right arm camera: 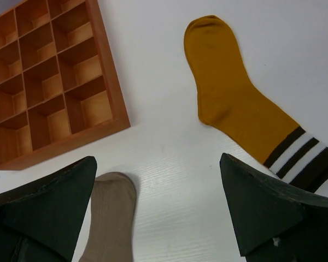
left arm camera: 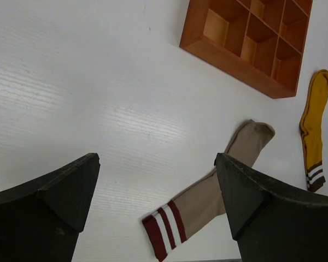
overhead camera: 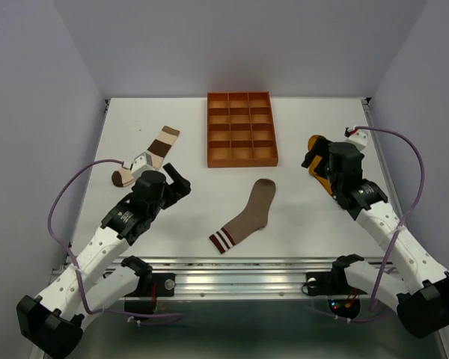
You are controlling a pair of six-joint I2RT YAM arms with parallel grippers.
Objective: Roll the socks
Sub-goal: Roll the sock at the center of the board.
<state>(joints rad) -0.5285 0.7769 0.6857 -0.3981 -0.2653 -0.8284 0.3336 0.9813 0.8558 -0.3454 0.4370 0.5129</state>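
1. White, faintly ribbed surface (overhead camera: 307, 224), boxed in by pale grey walls.
2. Taupe sock (overhead camera: 248, 215) lies flat near the middle of the surface, just in front of the tray. Fine vertical rib knit. Rounded toe toward the tray; maroon-and-white banded cuff toward the near edge.
3. Colour-blocked sock (overhead camera: 151, 152) lies flat at the left, on a diagonal, in soft patches of brown, cream and white. Its near end lies close beside the left arm's wrist.
4. Mustard sock (right arm camera: 235, 101) lies at the right, mostly hidden under the right arm in the overhead view. The wrist view shows a smooth knit, a rounded toe and a cuff striped dark brown and white.
5. Orange tray (overhead camera: 239, 129) sits at far centre: rigid, straight-walled, with a grid of square compartments.
6. Left fingers (left arm camera: 49, 202) are dark and wedge-shaped, spread wide and holding nothing.
7. Right fingers (right arm camera: 273, 207) are likewise wide apart with nothing between them, above bare surface between the taupe toe and the mustard sock.
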